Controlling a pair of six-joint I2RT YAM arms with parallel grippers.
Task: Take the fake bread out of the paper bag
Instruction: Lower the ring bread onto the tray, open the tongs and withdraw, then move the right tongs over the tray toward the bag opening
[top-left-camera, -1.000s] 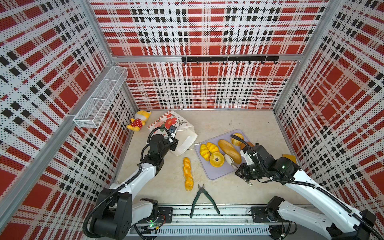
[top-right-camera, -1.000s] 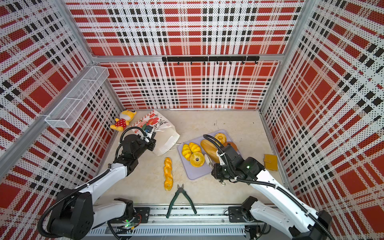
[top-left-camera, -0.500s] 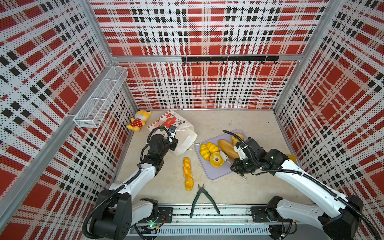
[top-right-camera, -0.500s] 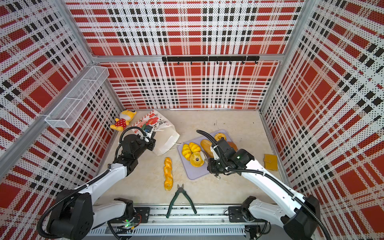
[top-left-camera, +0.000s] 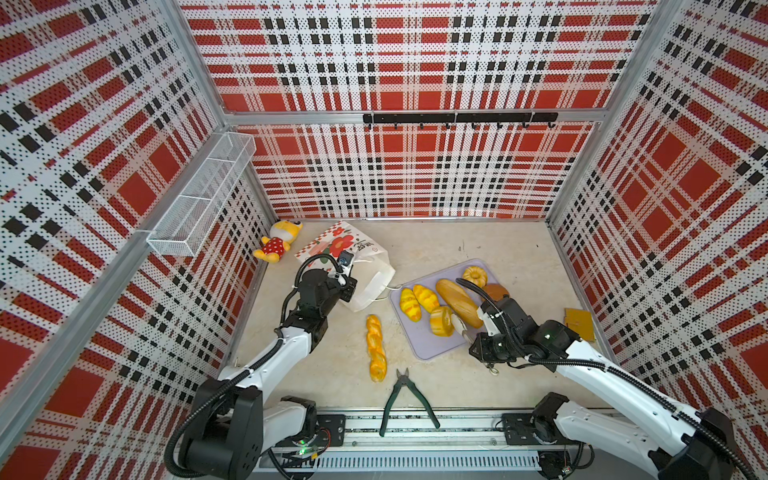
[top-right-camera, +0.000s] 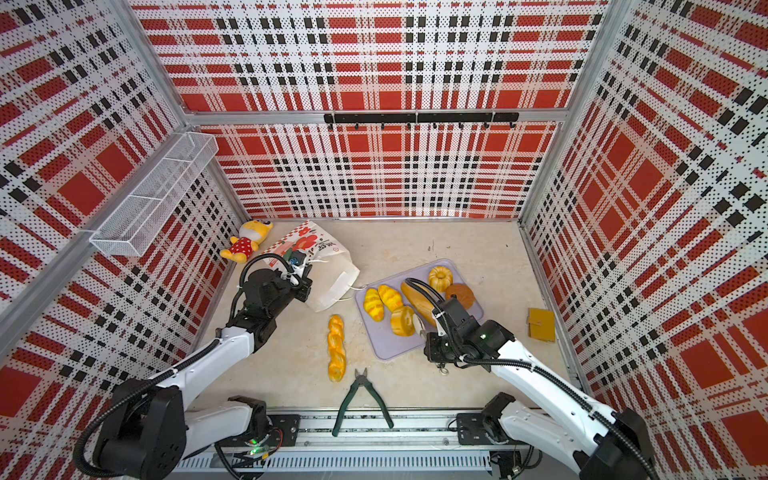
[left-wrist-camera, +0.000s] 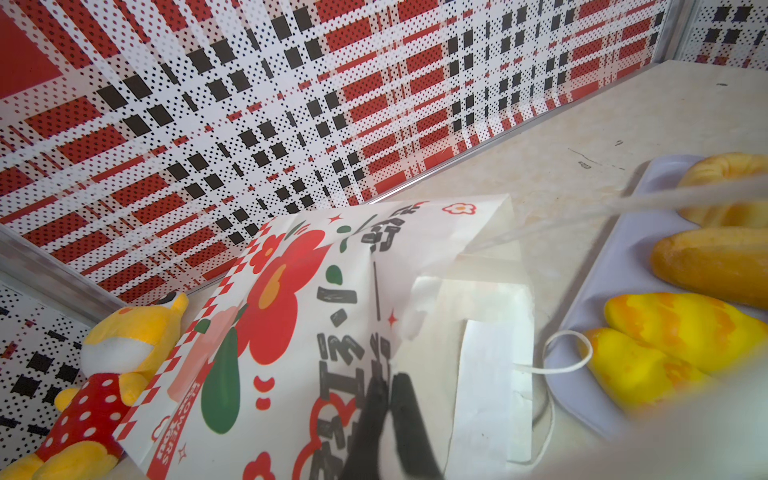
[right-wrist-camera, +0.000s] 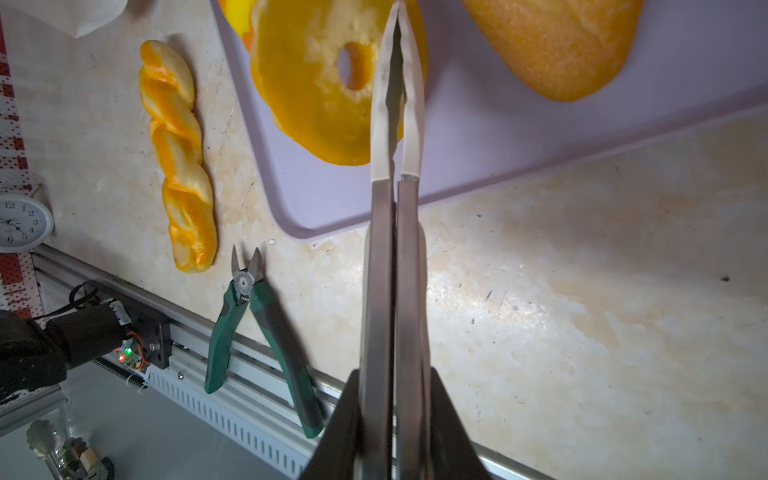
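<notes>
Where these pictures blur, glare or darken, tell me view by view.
Left wrist view: the paper bag is sharp; haze swallows the frame edge beside the croissants; a blurred streak crosses the tray. Right wrist view: glare on the table, gloom over the rail, right end effector soft near its base. Both top views: sharp, evenly lit, walls bowed by the lens.

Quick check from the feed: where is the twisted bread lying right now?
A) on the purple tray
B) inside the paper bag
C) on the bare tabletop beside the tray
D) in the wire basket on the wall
C: in both top views the twisted bread lies flat on the tabletop, clear of the tray, with the pliers just past its near end.
</notes>
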